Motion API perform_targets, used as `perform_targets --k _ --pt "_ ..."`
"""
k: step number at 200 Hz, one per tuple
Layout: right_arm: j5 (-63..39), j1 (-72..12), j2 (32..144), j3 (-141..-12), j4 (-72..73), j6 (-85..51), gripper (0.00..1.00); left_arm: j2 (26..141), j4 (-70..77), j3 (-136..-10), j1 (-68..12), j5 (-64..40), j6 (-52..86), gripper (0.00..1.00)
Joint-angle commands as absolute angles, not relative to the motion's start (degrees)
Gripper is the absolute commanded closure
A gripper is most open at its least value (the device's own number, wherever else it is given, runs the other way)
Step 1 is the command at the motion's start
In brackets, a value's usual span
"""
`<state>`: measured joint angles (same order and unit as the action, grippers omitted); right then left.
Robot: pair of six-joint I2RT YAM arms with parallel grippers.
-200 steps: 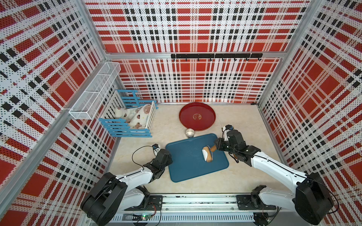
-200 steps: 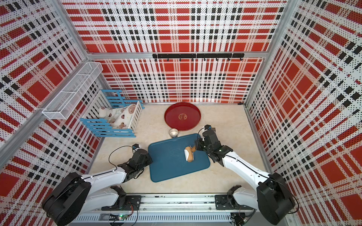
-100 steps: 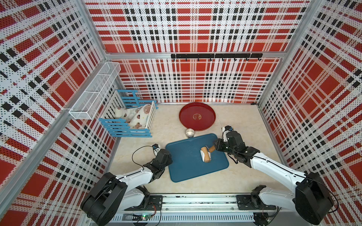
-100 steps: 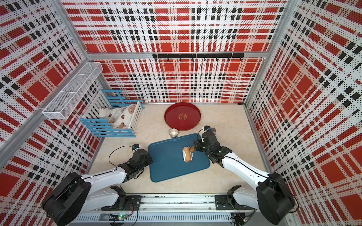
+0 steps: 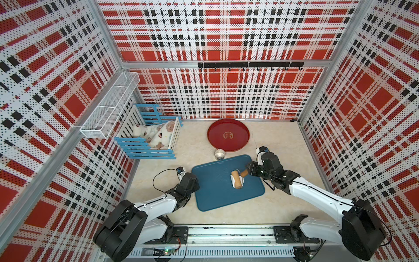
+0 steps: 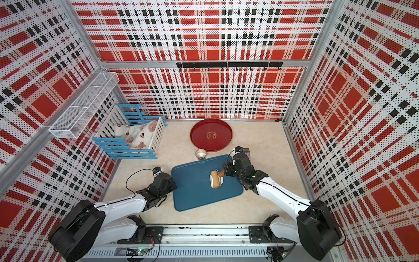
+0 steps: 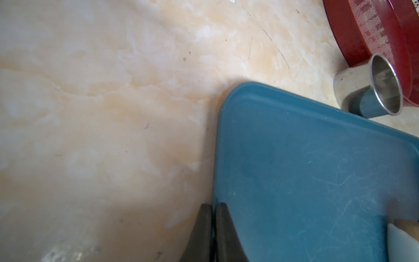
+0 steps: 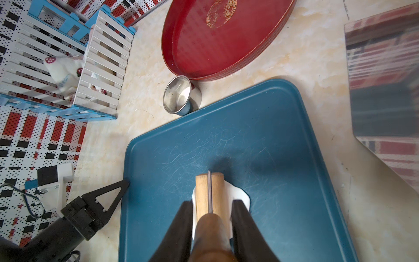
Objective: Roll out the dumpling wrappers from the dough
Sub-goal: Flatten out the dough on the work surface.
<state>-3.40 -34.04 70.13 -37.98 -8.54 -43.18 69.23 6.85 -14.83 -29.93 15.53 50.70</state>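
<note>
A flattened white dough [image 5: 232,181] [image 6: 221,180] [image 8: 240,195] lies on the blue board [image 5: 215,188] [image 6: 192,188] [image 8: 272,147] [image 7: 306,170], right of its middle. A wooden roller [image 5: 236,180] [image 6: 215,179] [image 8: 209,192] rests on top of it and hides most of it. My right gripper [image 5: 249,171] [image 8: 213,202] is shut on the roller's handle. My left gripper [image 5: 195,181] [image 7: 213,204] is shut, and its tips touch the board's left edge. The dumpling wrapper is the flattened dough under the roller.
A small metal cup [image 5: 219,154] [image 8: 179,97] [image 7: 367,90] stands just behind the board, in front of a round red tray [image 5: 228,135] [image 8: 226,38]. A blue-and-white crib [image 5: 149,138] stands back left under a wire basket [image 5: 108,108].
My right gripper has pushed the roller slightly to the left over the dough. The left arm has not moved.
</note>
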Motion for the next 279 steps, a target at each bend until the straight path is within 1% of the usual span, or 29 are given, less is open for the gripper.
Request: perform_targets --k 1,279 --pt "-7.8 -37.4 74.6 -33.4 -28.0 -41.8 1.00 69.4 6.3 -15.6 -29.4 17.0 53.1 1.00" --pt "-9.0 -41.4 80.2 -35.4 -25.6 -43.1 1.00 71.2 7.0 -16.6 -29.4 16.7 52.6 1.00"
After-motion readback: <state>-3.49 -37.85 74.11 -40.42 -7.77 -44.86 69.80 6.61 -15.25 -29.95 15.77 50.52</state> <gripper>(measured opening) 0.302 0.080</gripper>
